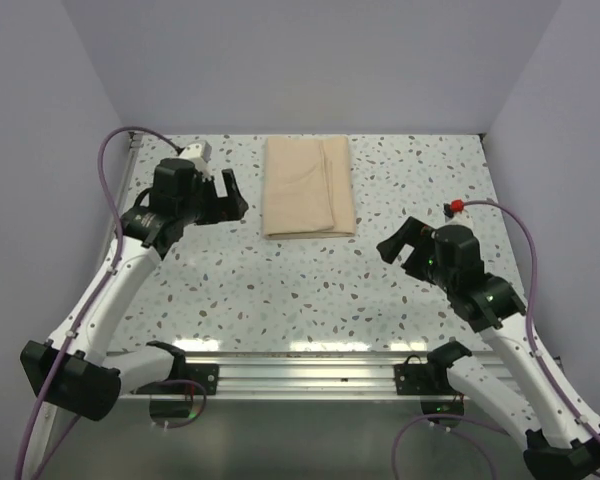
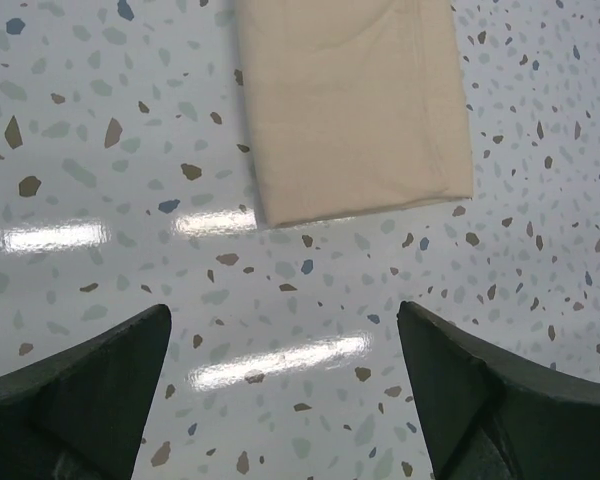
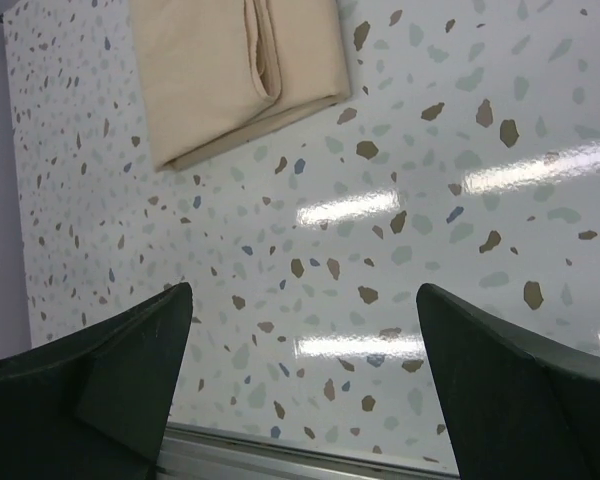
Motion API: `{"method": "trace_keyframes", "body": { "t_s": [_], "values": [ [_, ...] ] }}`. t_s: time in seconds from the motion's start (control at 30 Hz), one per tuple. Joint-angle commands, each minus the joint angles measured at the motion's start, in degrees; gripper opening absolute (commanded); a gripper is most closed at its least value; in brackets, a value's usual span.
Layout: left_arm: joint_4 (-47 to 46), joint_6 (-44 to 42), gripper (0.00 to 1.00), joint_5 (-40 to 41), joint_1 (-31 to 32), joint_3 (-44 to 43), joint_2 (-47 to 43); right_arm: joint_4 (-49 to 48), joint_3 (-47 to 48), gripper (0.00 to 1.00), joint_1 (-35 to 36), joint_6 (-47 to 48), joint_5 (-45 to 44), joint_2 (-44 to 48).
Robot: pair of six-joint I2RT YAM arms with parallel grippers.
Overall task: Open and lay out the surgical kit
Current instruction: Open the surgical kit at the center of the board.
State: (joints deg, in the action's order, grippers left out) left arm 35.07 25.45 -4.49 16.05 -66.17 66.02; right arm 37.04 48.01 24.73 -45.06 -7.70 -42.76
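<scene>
The surgical kit (image 1: pixel 309 186) is a folded beige-tan cloth wrap lying flat at the back middle of the speckled table; nothing of its contents shows. The same kit (image 2: pixel 352 105) fills the top of the left wrist view, and the kit (image 3: pixel 238 70) sits at the upper left of the right wrist view, a fold seam running down its middle. My left gripper (image 1: pixel 233 193) hovers open just left of the wrap, apart from it. Open too, my right gripper (image 1: pixel 397 248) hangs to the wrap's front right, with a gap of table between. Both hold nothing.
Pale walls close in the table on the left, back and right. A metal rail (image 1: pixel 300 375) carrying the arm bases runs along the near edge and the rail (image 3: pixel 310 460) shows below my right fingers. Purple cables loop beside both arms.
</scene>
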Motion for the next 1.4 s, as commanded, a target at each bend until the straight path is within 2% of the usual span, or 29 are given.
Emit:
{"method": "trace_keyframes", "body": {
  "t_s": [0.0,0.13,0.17,0.27,0.47,0.6,0.73,0.93,1.37],
  "values": [
    [0.3,-1.4,1.0,4.3,5.5,-5.3,2.3,1.6,-1.2,0.98,0.0,1.1,-0.6,1.7],
    [0.7,-0.6,1.0,9.8,12.4,-10.3,11.4,3.1,-1.3,0.98,0.1,4.4,1.4,1.5],
    [2.9,0.4,1.0,15.7,15.7,-11.7,13.3,3.9,-1.2,0.98,0.1,5.1,1.6,1.5],
    [6.6,1.6,0.98,23.3,20.8,-18.6,22.4,7.1,0.1,0.98,0.1,6.1,2.3,2.7],
    [10.3,1.3,0.96,30.7,28.0,-30.8,39.0,12.5,2.3,0.98,0.1,9.0,0.9,6.9],
    [11.1,1.0,0.95,31.2,29.9,-39.7,48.0,15.8,3.7,0.98,0.0,11.2,-2.0,9.1],
    [10.1,0.0,0.95,30.2,31.0,-48.2,55.3,16.3,3.2,0.98,0.1,10.6,-1.0,10.3],
    [10.5,0.2,0.93,30.0,31.5,-55.8,63.2,17.5,4.1,0.99,0.0,11.2,-0.1,8.7],
    [10.3,-0.8,0.81,32.3,31.4,-54.3,67.7,15.3,3.0,0.98,0.1,11.7,-0.6,6.2]
  ]
}}
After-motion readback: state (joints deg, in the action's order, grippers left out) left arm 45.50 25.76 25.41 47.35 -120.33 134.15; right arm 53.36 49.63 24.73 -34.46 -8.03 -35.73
